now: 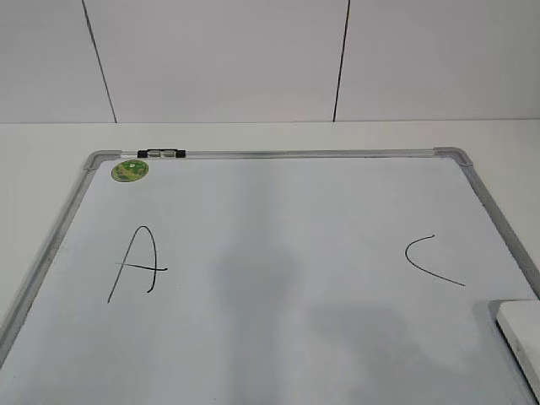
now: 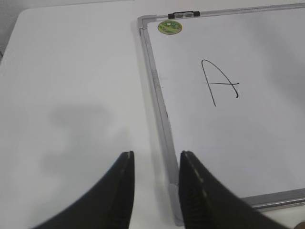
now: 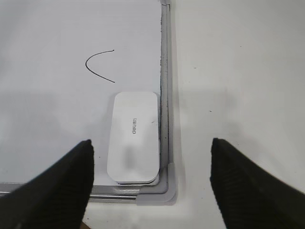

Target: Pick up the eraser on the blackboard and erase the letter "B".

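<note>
The blackboard [image 1: 270,154] is a white board in a silver-grey frame, lying flat on the table. The white eraser [image 3: 133,138] lies on it in the near right corner, against the frame, and its edge shows in the exterior view [image 1: 521,333]. No letter "B" shows in any view; the board is blank between the black "A" [image 1: 139,261] and the black "C" [image 1: 430,260]. My right gripper [image 3: 151,142] is open wide and empty above the eraser. My left gripper [image 2: 156,155] is open and empty over the board's near left frame [image 2: 155,81].
A round green sticker [image 1: 130,171] and a black clip [image 1: 160,153] sit at the board's far left corner. The white table [image 1: 42,169] surrounds the board. A white panelled wall [image 1: 219,59] rises behind it.
</note>
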{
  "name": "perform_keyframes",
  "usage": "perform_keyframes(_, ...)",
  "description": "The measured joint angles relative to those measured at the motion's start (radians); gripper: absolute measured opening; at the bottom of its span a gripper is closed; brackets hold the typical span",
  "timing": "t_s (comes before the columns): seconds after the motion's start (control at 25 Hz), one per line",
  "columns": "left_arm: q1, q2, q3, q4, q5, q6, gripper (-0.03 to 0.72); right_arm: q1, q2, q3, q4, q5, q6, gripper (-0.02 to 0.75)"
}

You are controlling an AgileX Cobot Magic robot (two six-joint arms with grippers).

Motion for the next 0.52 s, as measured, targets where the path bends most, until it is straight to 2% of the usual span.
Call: perform_keyframes(0.52,0.0,0.0,0.0,0.0,0.0,0.0,0.241,0.0,0.0,0.0,0.0,0.0,0.0,0.584)
